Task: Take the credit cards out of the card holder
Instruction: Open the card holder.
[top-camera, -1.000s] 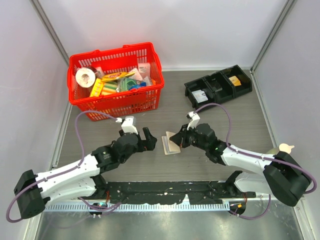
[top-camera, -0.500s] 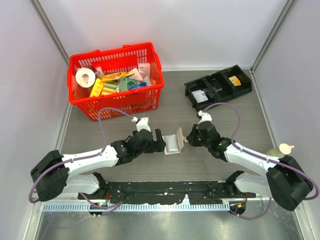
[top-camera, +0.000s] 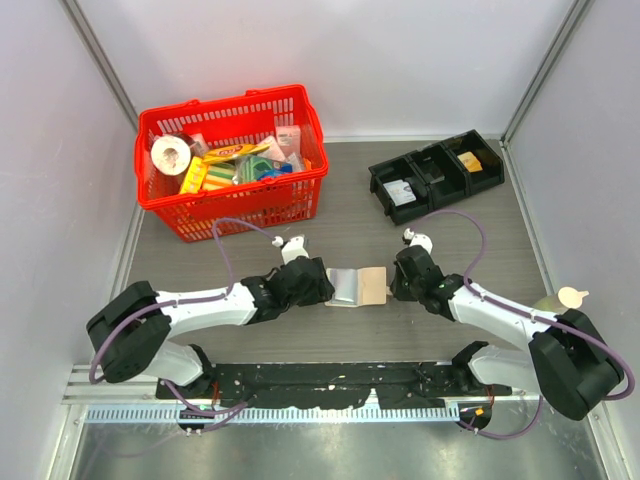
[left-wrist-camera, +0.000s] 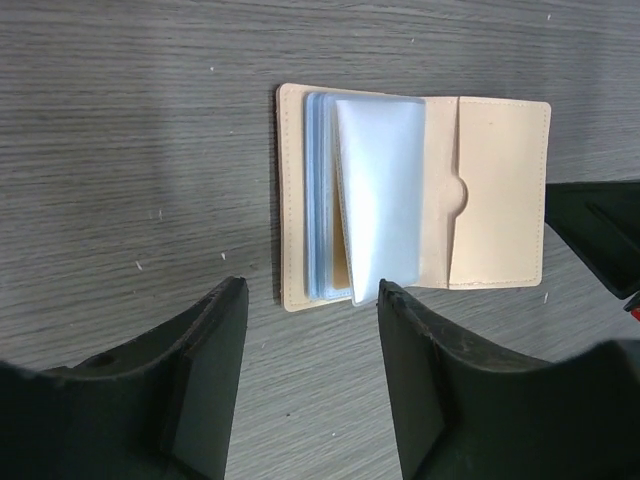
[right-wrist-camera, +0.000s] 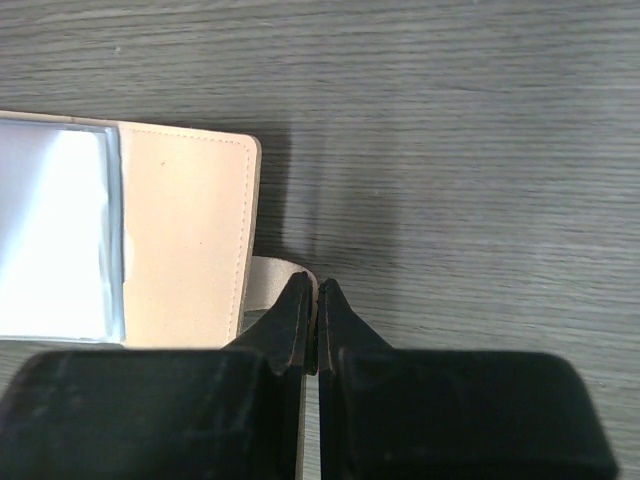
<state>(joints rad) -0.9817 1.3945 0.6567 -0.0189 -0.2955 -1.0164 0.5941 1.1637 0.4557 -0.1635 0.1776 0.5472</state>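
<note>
The tan card holder (top-camera: 362, 287) lies open and flat on the table between both arms. Its pale blue-grey sleeves (left-wrist-camera: 375, 205) fan over the left half, and one sleeve stands up. A thin orange-tan strip (left-wrist-camera: 341, 262) shows among the sleeves; the credit cards are otherwise hidden. My left gripper (left-wrist-camera: 310, 292) is open and hovers just off the holder's sleeve-side edge (left-wrist-camera: 290, 200), with nothing between its fingers. My right gripper (right-wrist-camera: 317, 287) is shut on the holder's little closure tab (right-wrist-camera: 268, 277) at the far side of the bare tan flap (right-wrist-camera: 185, 235).
A red basket (top-camera: 232, 205) full of mixed items stands at the back left. A black three-part tray (top-camera: 437, 175) sits at the back right. A small pale round object (top-camera: 571, 296) lies by the right wall. Grey walls close in both sides.
The holder went from half-raised to spread flat, its flap drawn right by the right gripper. The left arm reached right to the holder's edge and its jaws narrowed.
</note>
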